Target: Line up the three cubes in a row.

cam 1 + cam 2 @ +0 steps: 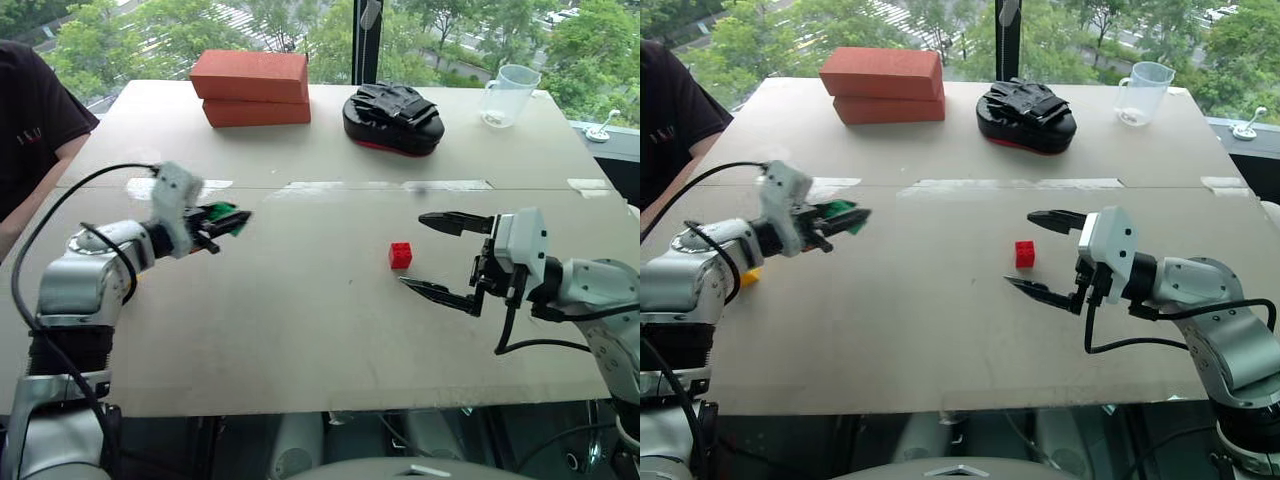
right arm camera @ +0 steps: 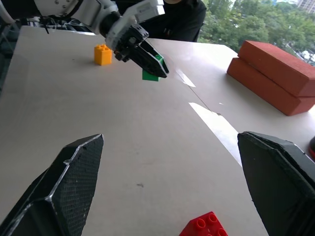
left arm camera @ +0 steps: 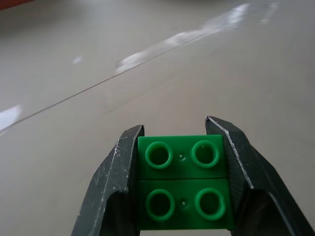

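Observation:
My left gripper [image 1: 238, 220] is shut on the green cube [image 3: 183, 182], held above the left part of the table [image 1: 300, 330]; the cube's studs face the left wrist camera. The red cube [image 1: 400, 255] stands on the table right of centre. My right gripper [image 2: 170, 136] is open, and its fingertips sit just right of the red cube, one farther from me and one nearer. The yellow cube [image 2: 103, 54] rests on the table at the far left, behind my left arm and partly hidden by it in the head views.
Two stacked red-orange bricks [image 1: 250, 88] lie at the back left. A black padded glove [image 1: 392, 118] sits at the back centre and a clear cup [image 1: 508, 95] at the back right. A person in a dark shirt [image 1: 30, 130] sits at the left edge.

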Controlling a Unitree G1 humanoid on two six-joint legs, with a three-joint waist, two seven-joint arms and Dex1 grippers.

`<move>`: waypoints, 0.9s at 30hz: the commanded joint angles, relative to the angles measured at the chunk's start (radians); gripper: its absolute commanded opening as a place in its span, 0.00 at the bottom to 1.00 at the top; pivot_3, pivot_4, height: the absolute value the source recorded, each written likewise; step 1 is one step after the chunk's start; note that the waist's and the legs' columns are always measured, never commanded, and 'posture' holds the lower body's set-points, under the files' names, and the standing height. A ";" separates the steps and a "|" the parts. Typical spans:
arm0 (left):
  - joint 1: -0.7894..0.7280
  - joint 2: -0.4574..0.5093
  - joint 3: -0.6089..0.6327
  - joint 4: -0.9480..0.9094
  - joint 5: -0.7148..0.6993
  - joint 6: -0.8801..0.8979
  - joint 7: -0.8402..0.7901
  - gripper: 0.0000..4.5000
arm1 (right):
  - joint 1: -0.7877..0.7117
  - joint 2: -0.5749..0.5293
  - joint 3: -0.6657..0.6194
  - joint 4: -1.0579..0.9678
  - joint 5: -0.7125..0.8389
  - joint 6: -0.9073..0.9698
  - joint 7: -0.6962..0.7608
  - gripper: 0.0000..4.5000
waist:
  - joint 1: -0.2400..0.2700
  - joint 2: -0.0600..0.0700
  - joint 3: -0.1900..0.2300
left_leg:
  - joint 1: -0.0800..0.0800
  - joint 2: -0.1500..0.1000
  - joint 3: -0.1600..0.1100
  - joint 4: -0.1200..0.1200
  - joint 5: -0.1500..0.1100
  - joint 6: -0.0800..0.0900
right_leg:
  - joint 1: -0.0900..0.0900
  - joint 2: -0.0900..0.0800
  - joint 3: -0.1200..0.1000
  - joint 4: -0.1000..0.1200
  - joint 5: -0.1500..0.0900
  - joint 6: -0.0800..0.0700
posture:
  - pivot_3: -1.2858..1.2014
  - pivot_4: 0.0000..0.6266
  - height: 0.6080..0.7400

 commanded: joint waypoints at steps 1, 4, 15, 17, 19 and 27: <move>-0.118 -0.013 -0.139 0.019 0.035 -0.107 -0.257 0.29 | 0.075 -0.044 -0.095 -0.036 0.060 0.025 0.006 1.00 | 0.005 0.000 0.000 | 0.000 -0.001 0.000 0.000 0.000 0.000 | 0.000 0.000 0.000 0.000 0.000 0.000 | 0.52 0.24 1.00; -0.226 -0.082 -0.259 0.138 0.132 -0.227 -0.357 0.29 | 0.171 -0.100 -0.155 -0.047 0.083 0.036 0.039 1.00 | 0.004 0.000 0.000 | -0.001 -0.001 -0.001 0.001 0.000 0.000 | 0.000 0.002 0.000 0.000 0.000 0.000 | 0.52 0.24 1.00; -0.427 -0.310 -0.425 0.518 0.366 -0.457 -0.432 0.29 | 0.384 -0.160 -0.329 -0.071 0.119 0.022 0.078 1.00 | -0.003 0.000 0.000 | -0.001 -0.001 -0.003 0.003 0.000 0.001 | 0.000 0.006 0.001 0.001 0.002 0.005 | 0.52 0.24 1.00; -0.442 -0.326 -0.431 0.552 0.387 -0.474 -0.437 0.29 | 0.392 -0.159 -0.334 -0.082 0.123 0.025 0.070 1.00 | -0.002 0.000 0.000 | -0.001 -0.001 -0.003 0.003 0.000 0.001 | 0.000 0.006 0.001 0.001 0.002 0.005 | 0.52 0.24 1.00; -0.458 -0.340 -0.433 0.579 0.403 -0.481 -0.444 0.29 | 0.400 -0.156 -0.339 -0.096 0.129 0.029 0.061 1.00 | -0.002 0.000 0.000 | -0.001 -0.001 -0.003 0.003 0.000 0.001 | 0.001 0.006 0.001 0.001 0.002 0.005 | 0.52 0.24 1.00; -0.508 -0.393 -0.433 0.677 0.473 -0.524 -0.443 0.29 | 0.433 -0.147 -0.343 -0.137 0.135 0.031 0.018 1.00 | -0.001 0.000 0.000 | -0.003 -0.001 -0.005 0.004 0.000 0.001 | 0.000 0.006 0.000 0.001 0.002 0.005 | 0.52 0.24 1.00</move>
